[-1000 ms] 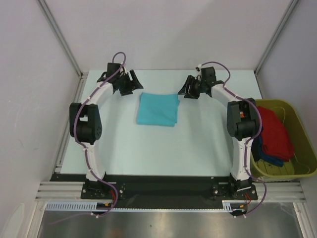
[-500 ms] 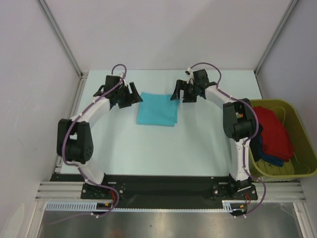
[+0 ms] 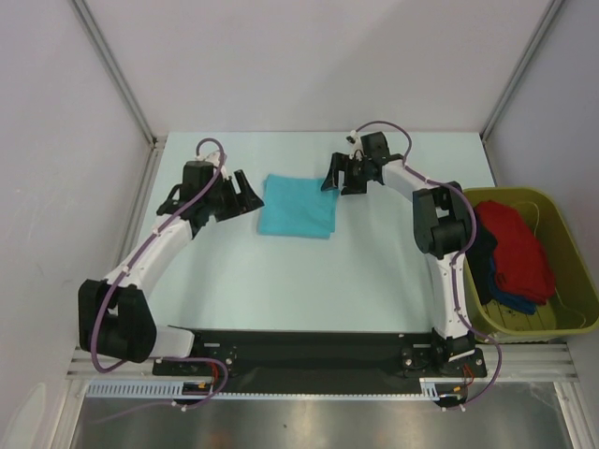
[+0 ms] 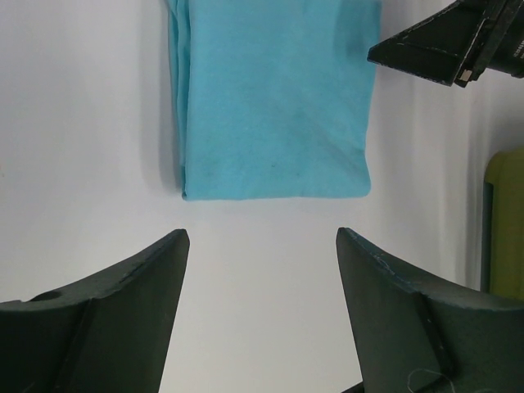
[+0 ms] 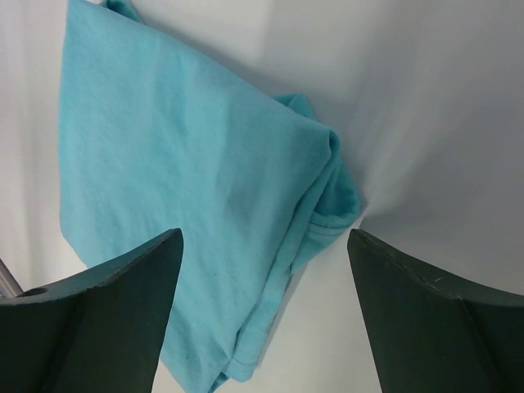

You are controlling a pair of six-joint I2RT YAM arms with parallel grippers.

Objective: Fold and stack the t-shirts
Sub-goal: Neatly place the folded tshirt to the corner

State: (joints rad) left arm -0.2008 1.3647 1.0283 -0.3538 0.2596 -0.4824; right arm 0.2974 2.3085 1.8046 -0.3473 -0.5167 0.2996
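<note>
A turquoise t-shirt (image 3: 299, 205) lies folded into a square at the back middle of the table. It also shows in the left wrist view (image 4: 274, 98) and the right wrist view (image 5: 196, 205). My left gripper (image 3: 248, 191) is open and empty, just left of the shirt's left edge, with bare table between its fingers (image 4: 123, 303). My right gripper (image 3: 335, 176) is open and empty, above the shirt's far right corner (image 5: 327, 188). Red (image 3: 519, 248) and dark blue (image 3: 501, 295) t-shirts lie heaped in the tub at the right.
An olive-green plastic tub (image 3: 571, 267) stands off the table's right edge beside the right arm. Grey walls with metal posts close in the back and sides. A black rail runs along the near edge.
The left arm has stretched out and its gripper has moved up and toward the near edge, beside the shirt's left edge. The right gripper has moved down to the shirt's far right corner.
</note>
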